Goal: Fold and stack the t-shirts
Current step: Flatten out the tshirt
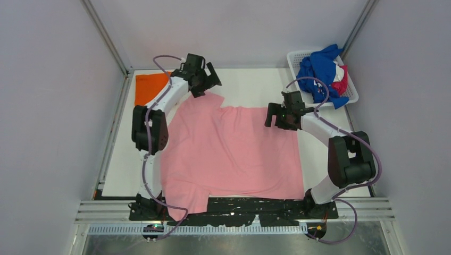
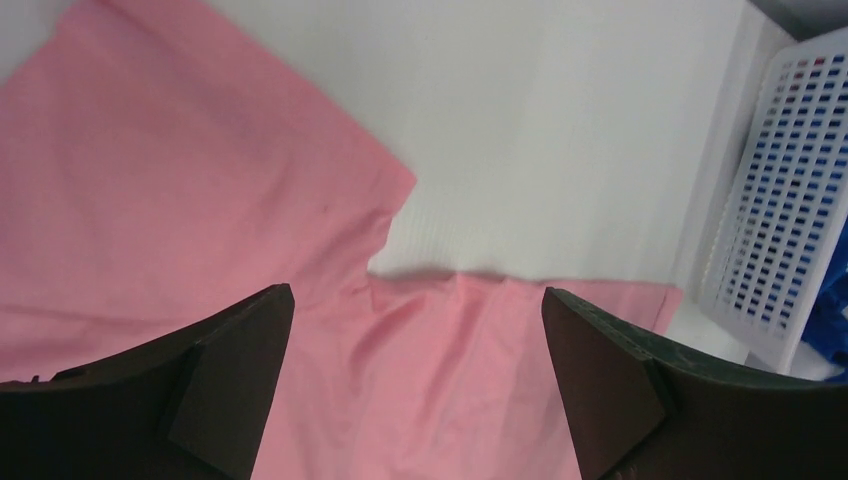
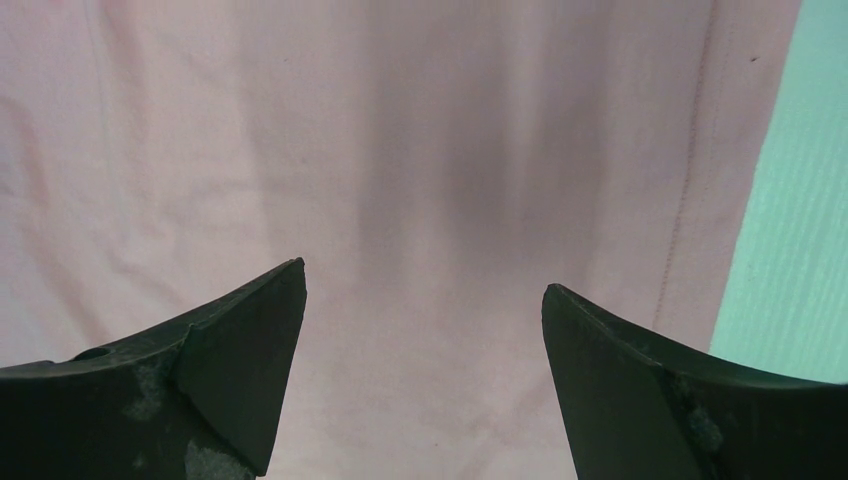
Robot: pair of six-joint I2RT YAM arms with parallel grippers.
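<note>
Left end effector (image 2: 415,300): jaws spread, nothing held, over the pink t-shirt (image 1: 234,149) near its far sleeve. Right end effector (image 3: 423,285): also released, above the shirt's right edge. The pink shirt lies flat and unfolded on the counter (image 1: 250,85). Orange t-shirt (image 1: 149,87) looks folded, far left. Blue t-shirt (image 1: 319,66) is bunched in the basket (image 1: 294,57). Judged early: most folding remains.

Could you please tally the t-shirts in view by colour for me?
Pink t-shirt: 1
Orange t-shirt: 1
Blue t-shirt: 1
Magenta t-shirt: 1
White t-shirt, only a sliver showing: 1
Total: 5
</note>
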